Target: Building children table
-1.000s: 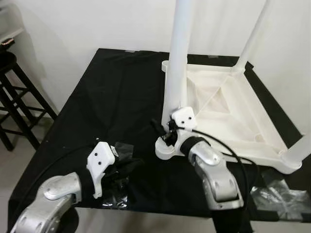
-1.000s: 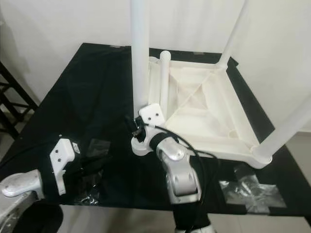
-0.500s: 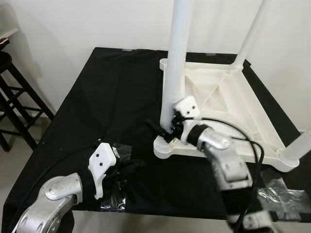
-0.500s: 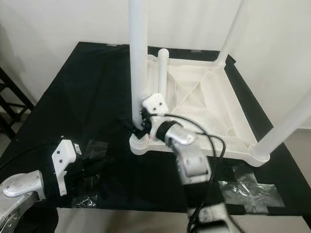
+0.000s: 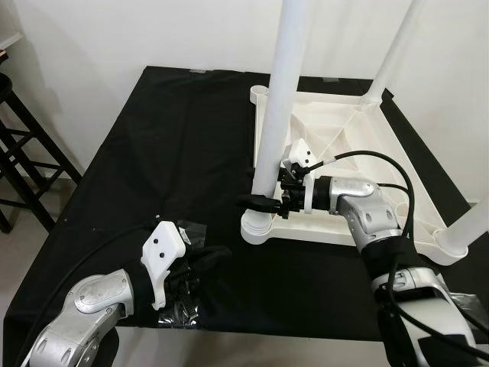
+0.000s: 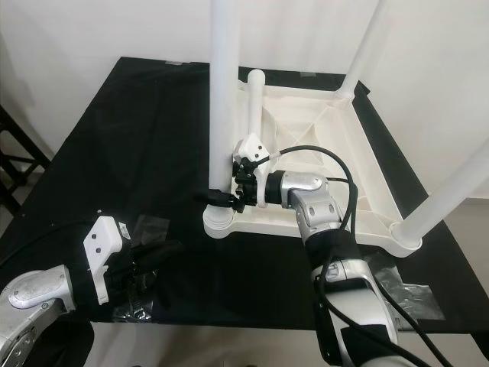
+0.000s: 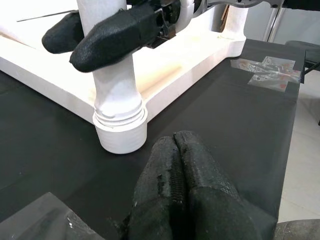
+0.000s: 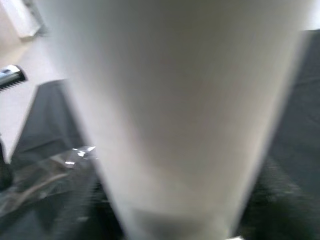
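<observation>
A white children's table point(image 5: 345, 232) lies upside down on a black cloth, its legs pointing up. My right gripper point(image 5: 260, 202) is shut on the near-left leg point(image 5: 279, 99) just above its socket point(image 5: 256, 227), one black finger point(image 7: 107, 37) on each side. That leg looms blurred in the right wrist view point(image 8: 175, 110). My left gripper point(image 5: 210, 256) is shut and holds nothing. It is held above the cloth in front of the socket, fingertips point(image 7: 175, 165) pressed together. A loose white leg lies inside the upturned table along its left side.
Two more legs rise at the far right point(image 5: 393, 53) and near right point(image 5: 474, 222). Clear plastic bags lie by my left gripper point(image 6: 149, 225) and at the near right point(image 6: 405, 294). A black stool point(image 5: 23, 153) stands left of the black-covered work surface point(image 5: 176, 130).
My right forearm has swung from the near side round to the right, over the upturned table, with the gripper kept at the leg's base. The left arm has barely moved.
</observation>
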`<state>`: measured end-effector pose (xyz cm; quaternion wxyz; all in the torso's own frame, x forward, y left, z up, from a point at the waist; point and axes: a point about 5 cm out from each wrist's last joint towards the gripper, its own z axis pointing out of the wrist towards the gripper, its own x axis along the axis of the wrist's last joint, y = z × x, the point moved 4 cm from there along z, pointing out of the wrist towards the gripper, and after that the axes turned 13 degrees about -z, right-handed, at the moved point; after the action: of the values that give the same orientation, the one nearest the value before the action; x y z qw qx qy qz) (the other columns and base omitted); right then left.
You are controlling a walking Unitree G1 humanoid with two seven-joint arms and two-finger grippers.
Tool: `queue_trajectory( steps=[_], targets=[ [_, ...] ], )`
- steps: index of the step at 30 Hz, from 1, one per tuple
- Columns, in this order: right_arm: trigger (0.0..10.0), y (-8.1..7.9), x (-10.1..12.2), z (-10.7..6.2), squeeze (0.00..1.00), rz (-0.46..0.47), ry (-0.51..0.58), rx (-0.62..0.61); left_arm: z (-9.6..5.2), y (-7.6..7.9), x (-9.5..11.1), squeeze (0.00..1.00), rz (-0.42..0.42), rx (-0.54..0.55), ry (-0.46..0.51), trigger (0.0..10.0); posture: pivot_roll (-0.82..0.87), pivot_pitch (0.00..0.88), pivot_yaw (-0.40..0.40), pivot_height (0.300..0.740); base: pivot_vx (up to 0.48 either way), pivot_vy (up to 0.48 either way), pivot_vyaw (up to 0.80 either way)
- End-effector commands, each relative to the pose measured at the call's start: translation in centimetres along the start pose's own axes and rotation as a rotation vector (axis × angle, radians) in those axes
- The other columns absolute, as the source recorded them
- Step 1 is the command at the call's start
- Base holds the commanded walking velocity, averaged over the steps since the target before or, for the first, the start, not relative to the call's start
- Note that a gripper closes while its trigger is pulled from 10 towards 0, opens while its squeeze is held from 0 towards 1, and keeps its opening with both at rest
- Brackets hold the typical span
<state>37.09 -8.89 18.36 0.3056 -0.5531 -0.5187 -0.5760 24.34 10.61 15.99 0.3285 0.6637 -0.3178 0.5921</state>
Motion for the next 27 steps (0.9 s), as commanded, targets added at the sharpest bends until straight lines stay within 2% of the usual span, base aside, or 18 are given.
queue_trajectory(
  steps=[1, 9, 11, 12, 13, 14, 15, 17, 19, 20, 21, 24, 25, 26, 27],
  targets=[
    [0.0, 0.8, 0.7, -0.8, 0.00, -0.017, 0.032, -0.017, 0.1, 0.5, -0.1, 0.00, -0.001, -0.009, 0.002, 10.0, 0.08, 0.093, -0.100, 0.740, 0.000, 0.000, 0.00],
    [0.0, 1.0, -0.8, -2.3, 0.00, -0.060, -0.042, -0.073, 0.1, 0.5, 0.0, 0.00, -0.003, -0.014, 0.005, 10.0, 0.07, 0.098, -0.102, 0.740, 0.000, 0.000, 0.00],
    [0.0, 0.5, -3.0, -2.2, 0.00, -0.035, -0.177, -0.296, 0.0, 0.4, 0.0, 0.00, -0.001, -0.011, 0.005, 10.0, 0.06, 0.098, -0.116, 0.740, 0.000, 0.000, 0.00],
    [0.0, 0.5, -3.0, -2.2, 0.00, -0.035, -0.177, -0.296, 0.0, 0.4, 0.0, 0.00, -0.001, -0.011, 0.005, 10.0, 0.06, 0.098, -0.116, 0.740, 0.000, 0.000, 0.00],
    [0.0, 0.9, -3.7, -2.3, 0.00, 0.032, -0.219, -0.602, 0.0, 0.3, 0.0, 0.00, 0.001, -0.008, 0.005, 10.0, 0.06, 0.100, -0.113, 0.740, 0.000, 0.000, 0.00],
    [0.0, 1.0, -4.2, -3.3, 0.00, 0.095, -0.261, -0.825, -0.1, 0.2, 0.0, 0.00, 0.002, -0.007, 0.004, 10.0, 0.06, 0.101, -0.111, 0.740, 0.000, 0.000, 0.00],
    [0.0, 1.0, -4.2, -3.3, 0.00, 0.095, -0.261, -0.825, -0.1, 0.2, 0.0, 0.00, 0.002, -0.007, 0.004, 10.0, 0.06, 0.101, -0.111, 0.740, 0.000, 0.000, 0.00],
    [0.0, -2.8, -4.6, -2.3, 0.00, 0.147, -0.249, -0.857, 0.0, 0.0, 0.1, 0.00, 0.003, -0.004, 0.004, 10.0, 0.05, 0.103, -0.098, 0.740, 0.000, 0.000, 0.00],
    [0.0, -2.8, -4.6, -2.3, 0.00, 0.147, -0.249, -0.857, 0.0, 0.0, 0.1, 0.00, 0.003, -0.004, 0.004, 10.0, 0.05, 0.103, -0.098, 0.740, 0.000, 0.000, 0.00],
    [0.0, -3.9, -3.9, -1.1, 0.00, 0.079, -0.219, -0.752, 0.0, -0.1, 0.0, 0.00, 0.004, -0.004, 0.002, 10.0, 0.04, 0.088, -0.086, 0.740, 0.000, 0.000, 0.00],
    [0.0, -3.4, -4.0, -0.6, 0.00, 0.061, -0.216, -0.700, 0.2, -0.2, -0.1, 0.00, 0.005, -0.011, -0.003, 10.0, 0.05, 0.086, -0.098, 0.740, 0.000, 0.000, 0.00],
    [0.0, -3.1, -4.5, -0.6, 0.00, 0.077, -0.228, -0.684, 0.3, -0.2, -0.1, 0.00, 0.005, -0.015, -0.005, 10.0, 0.05, 0.086, -0.098, 0.740, 0.000, 0.000, 0.00],
    [4.2, -3.2, -4.3, -0.4, 0.00, 0.078, -0.235, -0.685, 0.3, -0.2, -0.1, 0.00, 0.008, -0.009, -0.002, 10.0, 0.06, 0.089, -0.105, 0.740, 0.000, 0.000, 0.00],
    [10.0, -3.2, -4.1, -0.3, 0.00, 0.085, -0.237, -0.675, 0.2, -0.3, 0.0, 0.00, 0.010, 0.001, 0.002, 10.0, 0.06, 0.089, -0.105, 0.740, 0.000, 0.000, 0.00],
    [10.0, -3.5, -3.6, -0.1, 0.00, 0.094, -0.232, -0.669, 0.2, -0.3, 0.0, 0.00, 0.011, 0.008, 0.005, 10.0, 0.06, 0.088, -0.101, 0.740, 0.000, 0.000, 0.00]
  ],
)
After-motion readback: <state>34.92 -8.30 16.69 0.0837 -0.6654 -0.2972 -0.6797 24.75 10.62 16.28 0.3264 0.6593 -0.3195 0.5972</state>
